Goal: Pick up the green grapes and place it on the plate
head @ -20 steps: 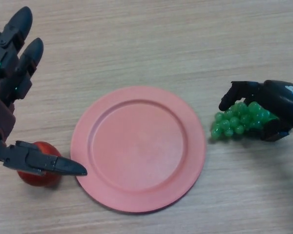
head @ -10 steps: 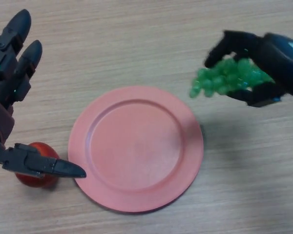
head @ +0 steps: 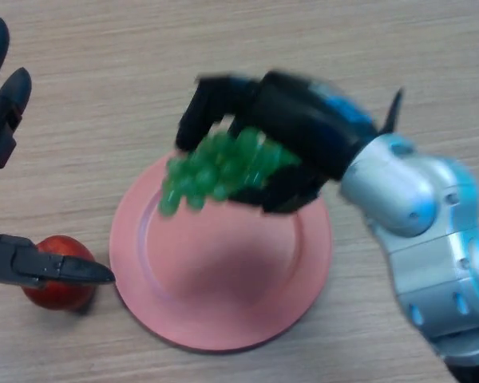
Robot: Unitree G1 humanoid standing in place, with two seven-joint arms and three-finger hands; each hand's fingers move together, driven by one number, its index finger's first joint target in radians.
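Observation:
A bunch of green grapes (head: 215, 171) hangs in the air over the far part of the pink plate (head: 223, 303). My right hand (head: 291, 132) is shut on the bunch, fingers curled over its top and thumb under it. The arm reaches in from the lower right and crosses the plate's right rim. My left hand (head: 4, 128) stays at the view's left edge with straight fingers, its thumb lying over a red fruit.
A red fruit (head: 60, 287) sits on the wooden table (head: 383, 48) just left of the plate, partly under my left thumb.
My right hand has lifted the grapes off the table at the right and carried them left, from beside the plate to above it. The left hand has shifted slightly left.

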